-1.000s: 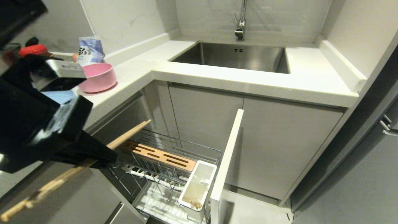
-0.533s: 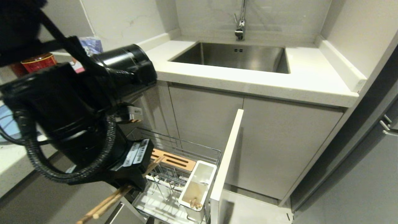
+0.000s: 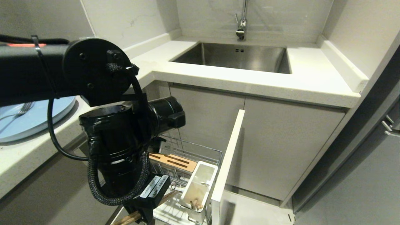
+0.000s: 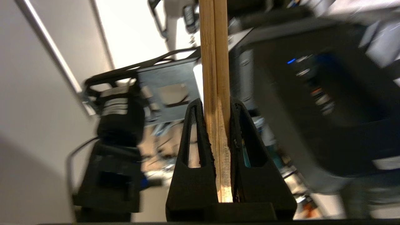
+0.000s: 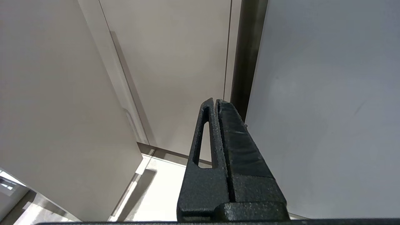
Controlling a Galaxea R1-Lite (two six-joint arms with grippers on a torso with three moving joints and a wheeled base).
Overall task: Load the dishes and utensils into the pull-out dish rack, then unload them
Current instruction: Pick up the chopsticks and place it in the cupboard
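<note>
My left gripper (image 4: pixel 215 104) is shut on the pair of wooden chopsticks (image 4: pixel 214 56), which run straight out between its black fingers (image 4: pixel 195 137). In the head view the left arm (image 3: pixel 122 150) hangs low over the pull-out dish rack (image 3: pixel 200 149), and the chopsticks (image 3: pixel 167 196) slant beside the white utensil cup (image 3: pixel 200 184). The light-blue plate (image 3: pixel 37 122) lies on the counter at the left with the fork (image 3: pixel 22 109) on it. The pink bowl is hidden behind the arm. My right gripper (image 5: pixel 216 101) is shut on nothing, parked beside cabinet fronts.
The rack's wooden slotted bar (image 3: pixel 175 162) and grey front panel (image 3: pixel 228 156) stand pulled out below the white counter (image 3: pixel 281 82). A steel sink (image 3: pixel 237 57) with a faucet (image 3: pixel 241 23) sits at the back. Cabinet doors close in on the right.
My left arm has swung from counter height down over the rack, carrying the chopsticks toward the utensil cup. It now covers the pink bowl and has uncovered the blue plate.
</note>
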